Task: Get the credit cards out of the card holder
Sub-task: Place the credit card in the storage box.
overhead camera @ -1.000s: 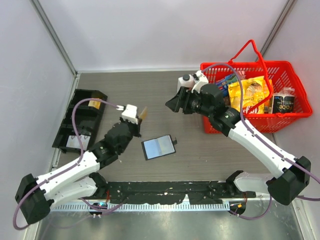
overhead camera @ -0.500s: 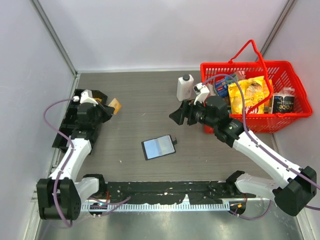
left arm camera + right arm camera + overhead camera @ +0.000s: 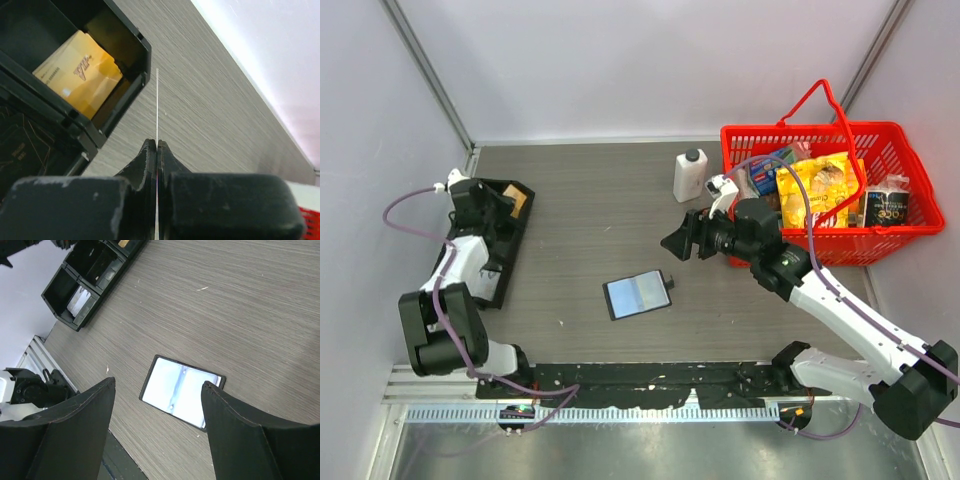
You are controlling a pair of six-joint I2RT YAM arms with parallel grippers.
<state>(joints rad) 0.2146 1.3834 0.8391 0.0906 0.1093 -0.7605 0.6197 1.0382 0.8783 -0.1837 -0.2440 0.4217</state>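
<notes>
Card holder (image 3: 637,293) is lying open mid bench (image 3: 600,200), nearer the front edge. Right hand (image 3: 157,385) is hovering above it, fingers apart. Left hand (image 3: 157,147) is clamping a credit card (image 3: 157,100) edge-on beside the tray (image 3: 135,37) at the left edge. Risk: the card is hanging outside the compartment wall, so letting go here is likely dropping it on the bench.

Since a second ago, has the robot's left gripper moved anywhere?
Yes. The left gripper swung left, away from the open card holder, and is now over the black tray.
</notes>
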